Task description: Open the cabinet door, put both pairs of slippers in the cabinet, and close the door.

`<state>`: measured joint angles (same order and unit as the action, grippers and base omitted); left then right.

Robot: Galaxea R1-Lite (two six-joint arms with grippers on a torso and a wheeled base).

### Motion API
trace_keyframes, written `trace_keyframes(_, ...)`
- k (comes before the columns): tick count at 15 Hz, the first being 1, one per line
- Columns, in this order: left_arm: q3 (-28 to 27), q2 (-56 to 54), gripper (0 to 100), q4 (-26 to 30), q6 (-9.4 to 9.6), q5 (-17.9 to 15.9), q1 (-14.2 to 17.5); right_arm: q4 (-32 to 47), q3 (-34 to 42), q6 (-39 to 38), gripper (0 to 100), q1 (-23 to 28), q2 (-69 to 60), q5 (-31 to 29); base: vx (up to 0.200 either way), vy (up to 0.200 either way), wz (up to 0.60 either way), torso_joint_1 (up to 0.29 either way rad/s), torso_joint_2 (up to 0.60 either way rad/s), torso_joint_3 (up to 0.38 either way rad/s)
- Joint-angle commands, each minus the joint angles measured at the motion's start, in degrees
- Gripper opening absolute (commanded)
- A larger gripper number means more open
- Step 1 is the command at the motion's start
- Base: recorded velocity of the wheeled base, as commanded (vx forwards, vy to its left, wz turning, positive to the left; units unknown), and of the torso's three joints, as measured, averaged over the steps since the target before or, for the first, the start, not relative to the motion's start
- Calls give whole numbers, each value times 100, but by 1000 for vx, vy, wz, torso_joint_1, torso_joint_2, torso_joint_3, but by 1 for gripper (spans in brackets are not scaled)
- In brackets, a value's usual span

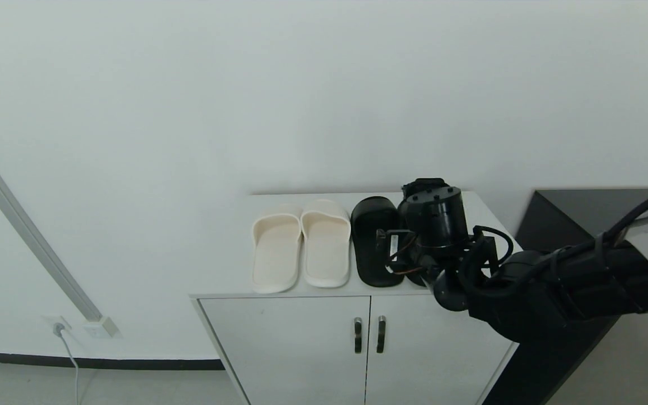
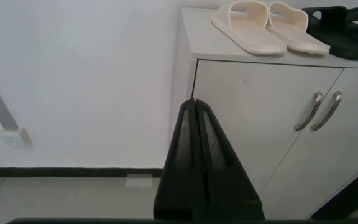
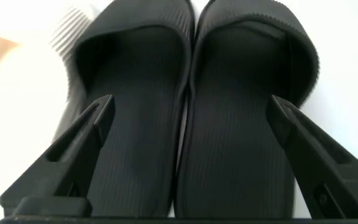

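A white cabinet (image 1: 284,343) stands against the wall with both doors shut, its two metal handles (image 1: 369,334) side by side at the middle. On its top lie a cream pair of slippers (image 1: 301,247) and a black pair (image 1: 377,242), toes toward the wall. My right arm's wrist (image 1: 433,225) hangs over the black pair and hides the right black slipper. My right gripper (image 3: 191,102) is open, one finger on each outer side of the black pair (image 3: 191,162). My left gripper (image 2: 194,109) is shut and empty, low in front of the cabinet's left corner (image 2: 194,68).
A black piece of furniture (image 1: 583,214) stands right of the cabinet. A wall socket with a cable (image 1: 59,327) and a slanted conduit (image 1: 20,225) are on the wall to the left. The floor (image 2: 73,199) lies open left of the cabinet.
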<state>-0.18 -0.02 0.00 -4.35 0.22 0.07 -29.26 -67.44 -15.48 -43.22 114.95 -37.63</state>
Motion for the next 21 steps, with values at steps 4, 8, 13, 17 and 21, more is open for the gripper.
trace_keyframes(4, 1, 2, 0, 0, -4, 4, 1, 8, -709, 54, 100, 296, 643, 28, 0, 0, 0, 0, 0, 0)
trace_keyframes(8, 1, 2, 0, 0, -4, 4, 1, 17, -1254, 221, 100, 384, 1065, 10, 0, 0, 0, 0, 0, 0)
trace_keyframes(13, 1, 2, 0, 0, -4, 4, 1, 25, -1834, 318, 100, 533, 1425, 2, 0, 0, 0, 0, 0, 0)
trace_keyframes(17, 1, 2, 0, 0, -4, 4, 1, 34, -1992, 335, 100, 595, 1540, 2, 0, 0, 0, 0, 0, 0)
trace_keyframes(21, 1, 2, 0, 0, -4, 4, 1, 34, -2045, 353, 0, 595, 1566, 2, 0, 0, 0, 0, 0, 0)
